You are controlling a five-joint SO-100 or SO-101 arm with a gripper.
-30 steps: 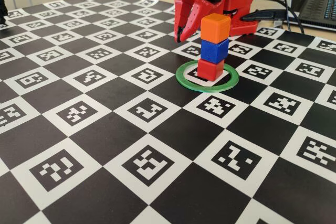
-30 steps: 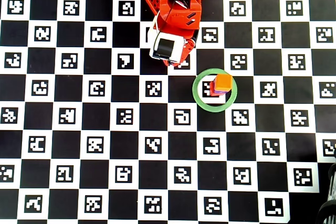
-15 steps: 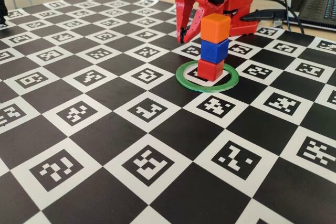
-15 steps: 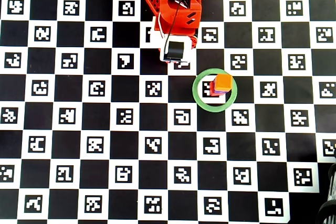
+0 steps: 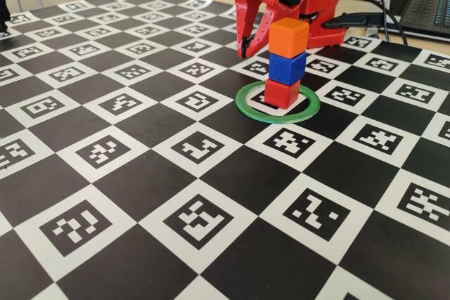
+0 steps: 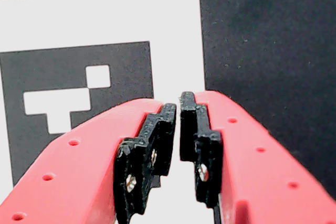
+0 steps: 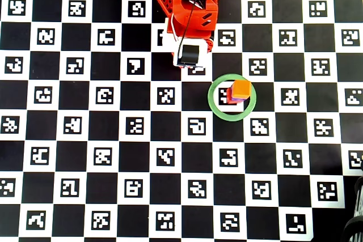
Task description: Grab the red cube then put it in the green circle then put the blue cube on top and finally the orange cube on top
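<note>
Stack looks done: red cube sits inside the green circle on the table, blue cube on top of it, orange cube on top of that. In the overhead view the orange cube hides most of the others, w/ a sliver of red cube showing at its left, all within the green circle.

Gripper hangs just behind and left of the stack in the fixed view, apart from it, tips pointing down near the table. Wrist view shows the fingers nearly pressed together, only a thin slit btwn the black pads, nothing pinched. Beneath them just a checker square w/ a marker.

Handling, as a guess: cubes are small solid plastic, so light, stiff, not fragile. Matte faces on red and blue should give ok grip; orange looks a bit glossy, prob slipperier. Best hold is across two opposite flat faces, mid-height, fingers square to the faces so it doesn't twist out.

Tower is tall and narrow, blue sits slightly offset on red, so a side nudge could topple it. Any further arm move should go up and away, not sideways toward the stack
</note>
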